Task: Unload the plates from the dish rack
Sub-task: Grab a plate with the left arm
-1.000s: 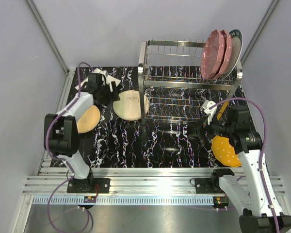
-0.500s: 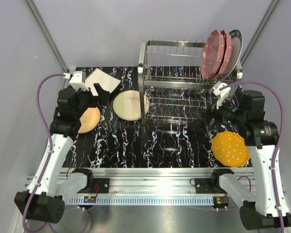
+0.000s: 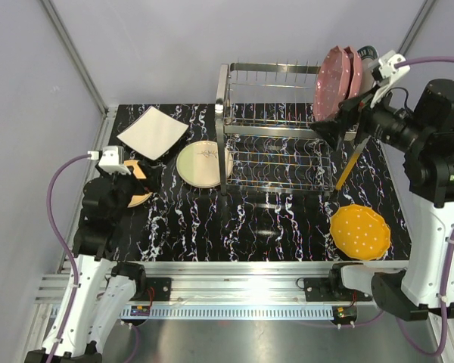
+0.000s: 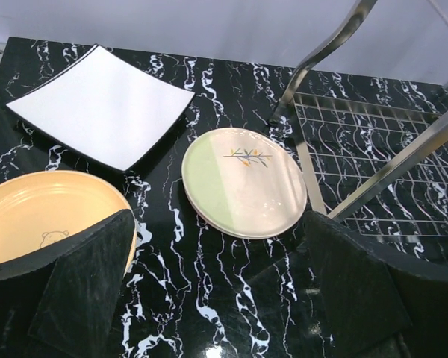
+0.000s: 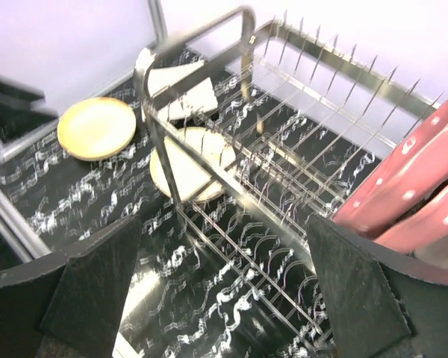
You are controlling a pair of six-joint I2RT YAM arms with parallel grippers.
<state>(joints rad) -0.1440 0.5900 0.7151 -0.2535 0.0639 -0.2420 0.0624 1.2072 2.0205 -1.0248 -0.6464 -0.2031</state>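
The chrome wire dish rack [image 3: 280, 125] stands at the back right. Two pink polka-dotted plates [image 3: 334, 83] and a white dark-rimmed plate [image 3: 371, 59] stand in its upper tier; the rack's metal leg at its lower right reflects orange. On the table lie an orange dotted plate [image 3: 359, 231], a green-cream twig plate [image 3: 203, 164], a white square plate [image 3: 153, 132] and a yellow-orange plate [image 3: 141, 189]. My right gripper [image 3: 339, 125] hangs open and empty beside the pink plates [image 5: 403, 198]. My left gripper [image 3: 136, 180] is open and empty over the yellow-orange plate's [image 4: 37, 216] near edge.
The table is black marble-patterned, with an aluminium rail along its near edge [image 3: 234, 291]. Grey walls close in the left, back and right. The rack's upper tines [image 5: 313, 97] to the left of the pink plates hold nothing.
My right arm rose from the front of the rack's lower tier to the rack's upper right, by the pink plates. My left arm drew back from the white square plate toward the near left.
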